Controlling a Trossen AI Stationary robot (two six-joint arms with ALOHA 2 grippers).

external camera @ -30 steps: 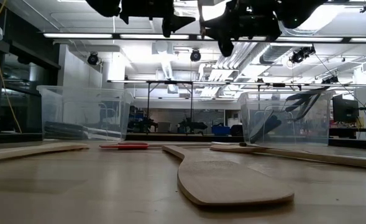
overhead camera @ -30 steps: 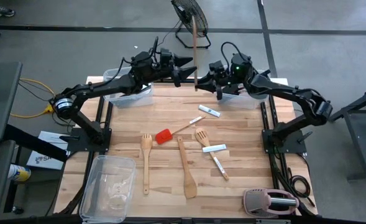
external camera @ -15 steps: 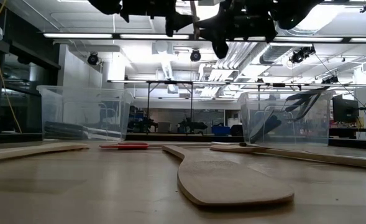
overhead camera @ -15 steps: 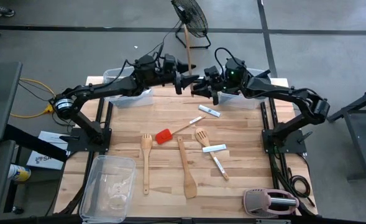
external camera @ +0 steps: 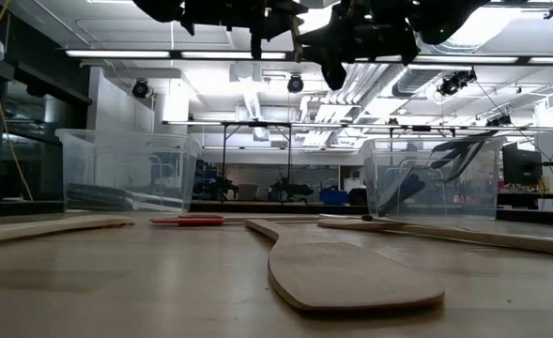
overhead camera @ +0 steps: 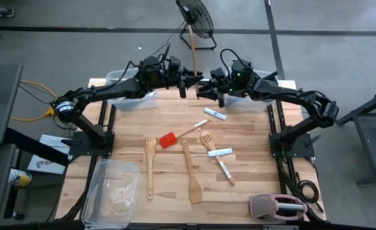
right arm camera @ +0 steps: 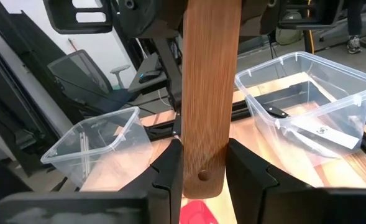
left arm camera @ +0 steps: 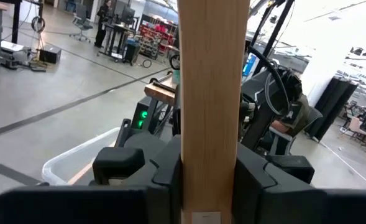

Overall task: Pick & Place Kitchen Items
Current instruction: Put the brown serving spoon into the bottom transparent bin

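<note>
A light wooden utensil (overhead camera: 192, 50) stands about upright high over the table's far edge, between my two arms. My left gripper (overhead camera: 189, 82) comes in from the table's left and my right gripper (overhead camera: 203, 86) from its right; both are shut on it. On the table below lie a wooden spoon (overhead camera: 150, 167), a red spatula (overhead camera: 168, 139), a wooden spatula (overhead camera: 191, 174), a forked turner (overhead camera: 207, 140) and small white strips (overhead camera: 215, 114) (overhead camera: 221, 152), each flat on the boards. My left gripper pinches the utensil's flat wooden shaft (left arm camera: 210, 143) between its two fingers, level from the table's left, fingers across it. The utensil stands upright, lifted clear. My right gripper pinches the handle near its free lower end, by the hanging hole (right arm camera: 202, 163), between its two fingers. It comes level from the table's right, across the handle. The utensil rises above the fingers, clear of the table.
Clear plastic bins stand at the far left (overhead camera: 131, 96), far right (overhead camera: 248, 102) and near left (overhead camera: 112, 191); the far right one holds utensils. A pink-and-grey toaster (overhead camera: 277, 207) sits at the near right corner. A floor fan (overhead camera: 195, 14) stands beyond the table.
My right gripper has carried the upright wooden utensil toward the table's left, in between my left gripper's open fingers. My left gripper has then shut on it. Both grippers now hold the utensil, which stays upright and clear of the table.
</note>
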